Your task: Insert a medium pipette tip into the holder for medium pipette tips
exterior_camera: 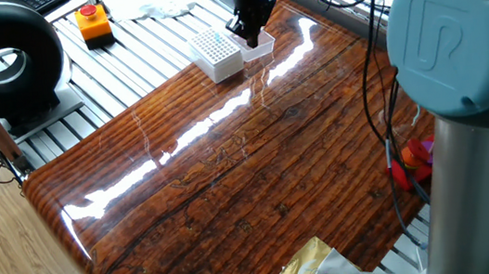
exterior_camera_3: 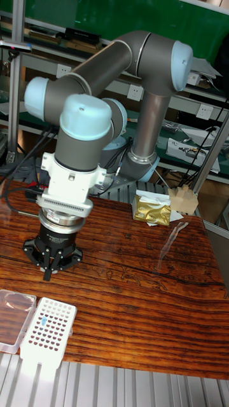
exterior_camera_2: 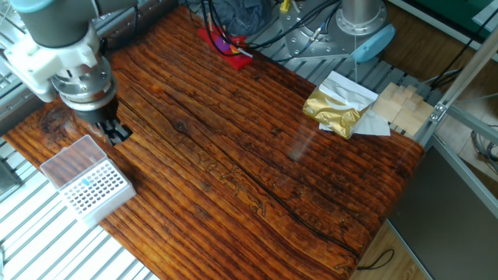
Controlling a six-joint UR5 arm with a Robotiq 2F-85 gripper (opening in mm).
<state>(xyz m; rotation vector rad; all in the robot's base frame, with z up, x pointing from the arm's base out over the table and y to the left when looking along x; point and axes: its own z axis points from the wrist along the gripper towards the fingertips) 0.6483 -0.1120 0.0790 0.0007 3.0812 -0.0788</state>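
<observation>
The holder for medium pipette tips (exterior_camera: 216, 54) (exterior_camera_2: 94, 187) (exterior_camera_3: 48, 327) is a white block with a grid of holes at the table's corner. One blue spot shows in its grid. A clear lid (exterior_camera_2: 70, 159) (exterior_camera_3: 14, 311) lies attached beside it. My gripper (exterior_camera: 249, 37) (exterior_camera_2: 117, 134) (exterior_camera_3: 46, 272) points down, a hand's width above the table beside the lid and a short way from the holder. Its dark fingers stand close together. The medium pipette tip is too small to make out; I cannot tell whether one sits between the fingers.
An orange box with a red button (exterior_camera: 93, 23) and a black round device (exterior_camera: 2, 62) stand past the table edge. A gold foil pack (exterior_camera_2: 336, 109), wooden blocks (exterior_camera_2: 405, 105) and red clamps (exterior_camera_2: 226, 45) lie at the far side.
</observation>
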